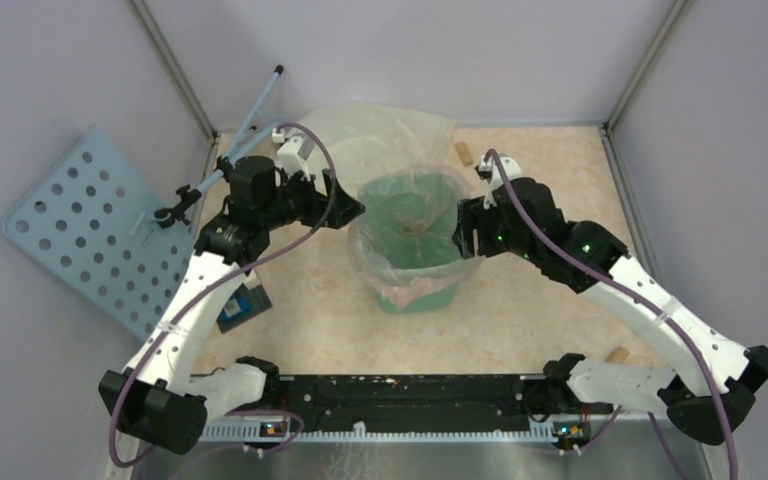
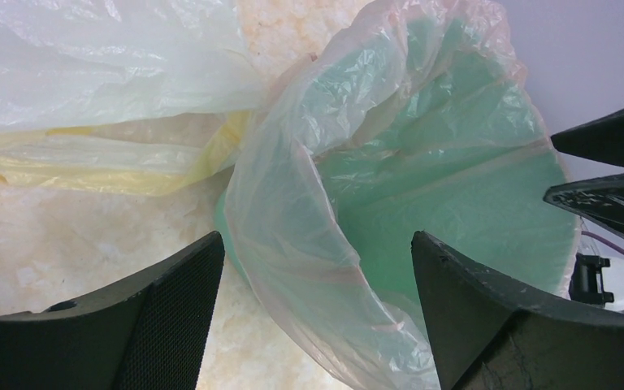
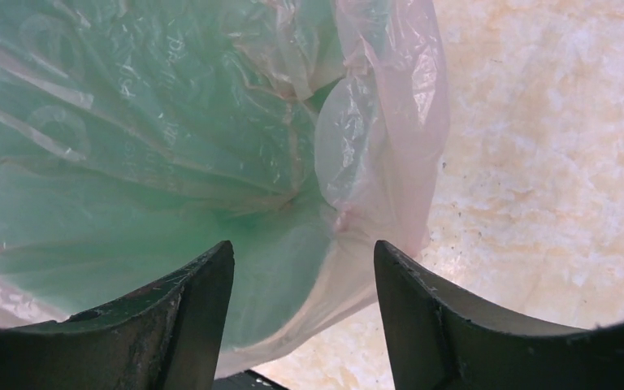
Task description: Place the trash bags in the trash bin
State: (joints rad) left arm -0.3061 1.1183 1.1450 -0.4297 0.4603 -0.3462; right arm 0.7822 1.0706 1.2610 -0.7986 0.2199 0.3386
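Note:
The mint-green trash bin (image 1: 425,298) stands upright mid-table. The translucent pale-pink trash bag (image 1: 415,225) lines its inside, with its edge draped over the rim. My left gripper (image 1: 355,210) is at the bin's left rim. In the left wrist view it (image 2: 317,240) is open, its jaws either side of the bag's folded edge (image 2: 292,236) without closing on it; a strip of the bin wall (image 2: 223,219) shows. My right gripper (image 1: 460,232) is at the right rim. In the right wrist view it (image 3: 302,248) is open astride the bag's edge (image 3: 390,162).
A larger pale-yellow bag (image 1: 380,130) lies behind the bin and shows in the left wrist view (image 2: 89,162). A blue perforated panel (image 1: 90,225) and a blue rod (image 1: 250,115) lean at the left. Small tan pieces (image 1: 463,153) (image 1: 617,355) and a dark card (image 1: 243,305) lie on the table.

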